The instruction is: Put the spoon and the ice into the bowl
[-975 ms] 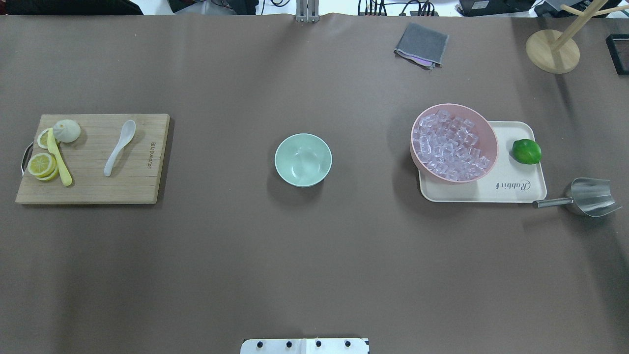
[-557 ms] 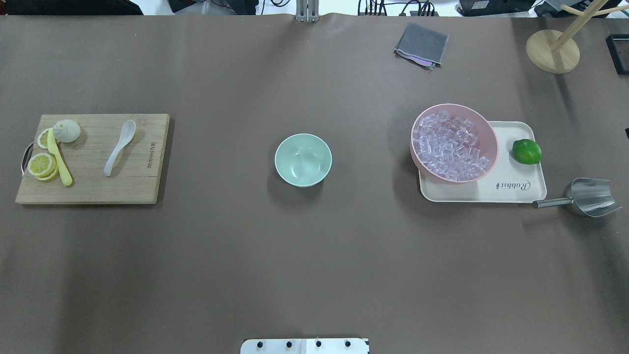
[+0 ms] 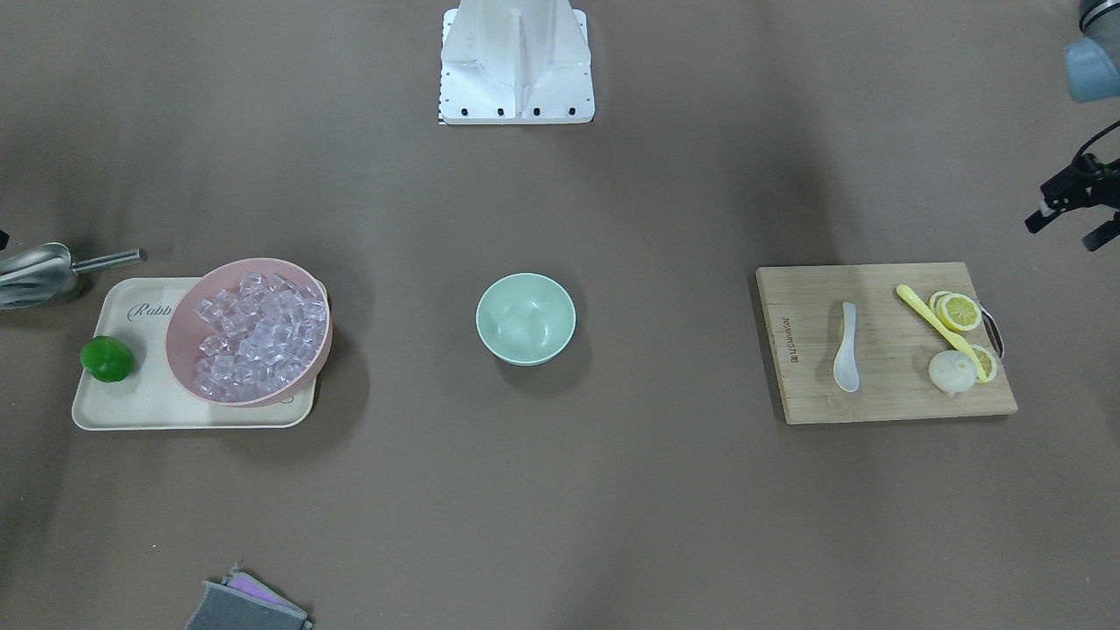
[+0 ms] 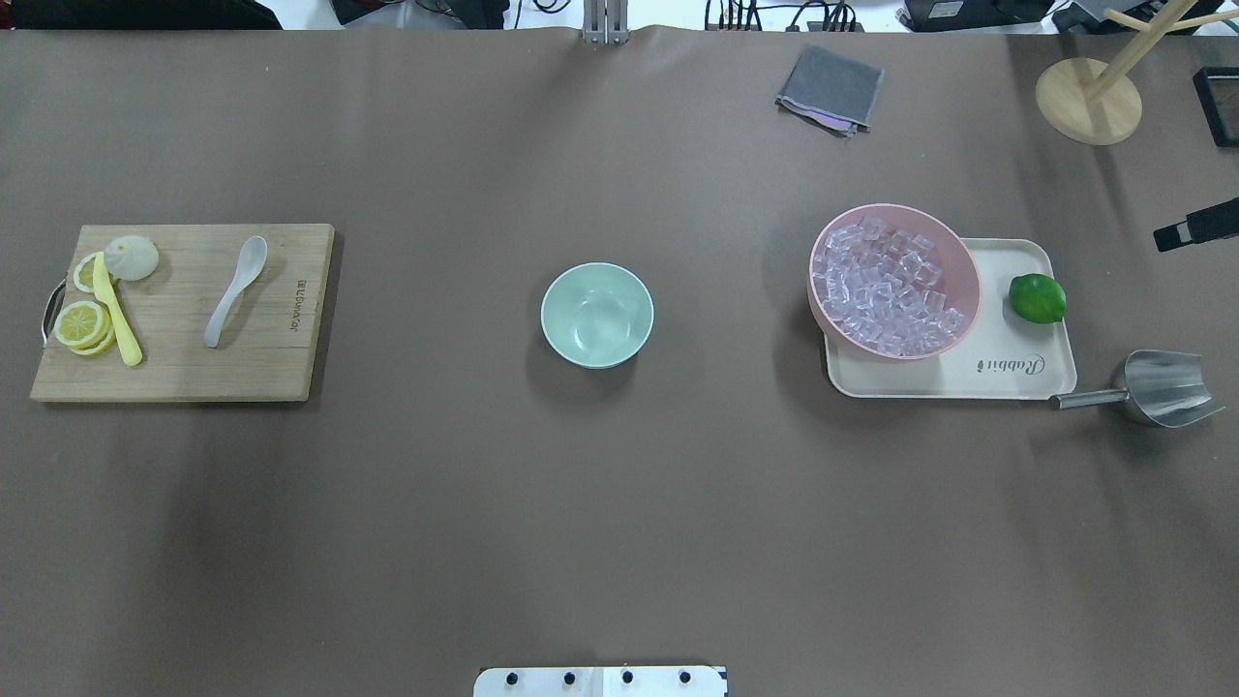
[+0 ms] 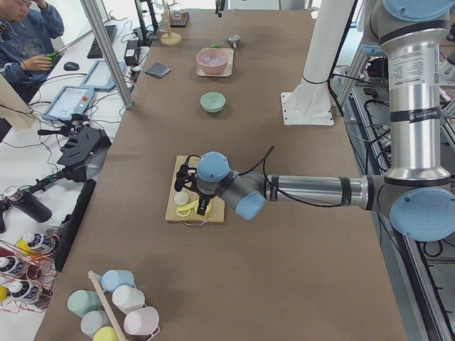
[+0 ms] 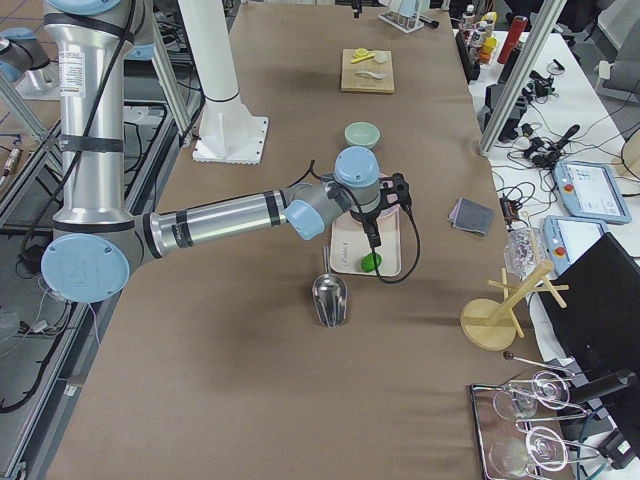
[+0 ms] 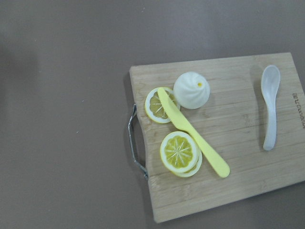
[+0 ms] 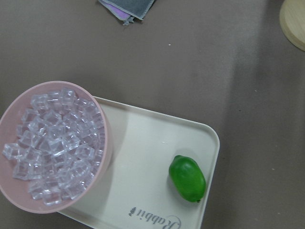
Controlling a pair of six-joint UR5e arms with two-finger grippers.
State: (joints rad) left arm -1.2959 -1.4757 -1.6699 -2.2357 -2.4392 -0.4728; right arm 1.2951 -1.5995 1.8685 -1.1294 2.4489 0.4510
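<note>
The white spoon [image 4: 234, 290] lies on a wooden cutting board [image 4: 281, 368] at the table's left; it also shows in the left wrist view [image 7: 270, 107]. The mint-green bowl [image 4: 597, 315] stands empty at the table's middle. The ice [image 4: 886, 290] is several clear cubes heaped in a tilted pink bowl [image 4: 958, 254] on a cream tray [image 4: 1016, 373]. My left gripper [image 3: 1066, 229] hovers high, outward of the board's handle end, its two black fingers apart. A black part of my right gripper [image 4: 1195, 225] shows at the right edge, beyond the tray; whether it is open or shut is hidden.
On the board lie a yellow knife [image 4: 116, 310], lemon slices [image 4: 82, 324] and a white bun [image 4: 132, 257]. A lime [image 4: 1038, 298] sits on the tray. A metal scoop [image 4: 1162, 387] lies right of the tray. A grey cloth [image 4: 831, 87] and a wooden stand [image 4: 1089, 102] are at the back right.
A black part of my right gripper has come into the overhead view at the right edge. The objects on the table have not moved.
</note>
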